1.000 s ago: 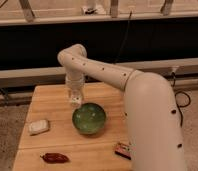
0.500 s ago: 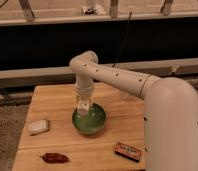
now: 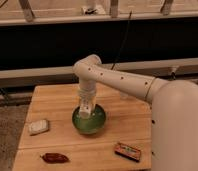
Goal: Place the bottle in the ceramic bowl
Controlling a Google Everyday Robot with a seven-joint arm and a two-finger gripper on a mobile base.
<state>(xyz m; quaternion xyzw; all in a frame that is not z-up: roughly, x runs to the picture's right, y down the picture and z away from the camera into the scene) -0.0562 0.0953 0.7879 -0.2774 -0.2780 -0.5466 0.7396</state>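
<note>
Gripper (image 3: 85,111) pointing straight down over the ceramic bowl (image 3: 89,121), fingers clamped tight on the bottle (image 3: 85,109). Holding that small white bottle upright, right above the green bowl's inside, lower end about level with the rim; can't tell if touching the bottom. Bowl sitting near the middle of the wooden desk (image 3: 119,117). White arm (image 3: 119,80) reaching in from the right, elbow bent above the bowl. Also on the desk: flat white block (image 3: 38,126) off to the left, dark reddish thing (image 3: 55,158) near the front edge, looks like a dried pepper maybe, and a small orange-and-dark packet (image 3: 128,151) front right. All three well apart from the bowl.
</note>
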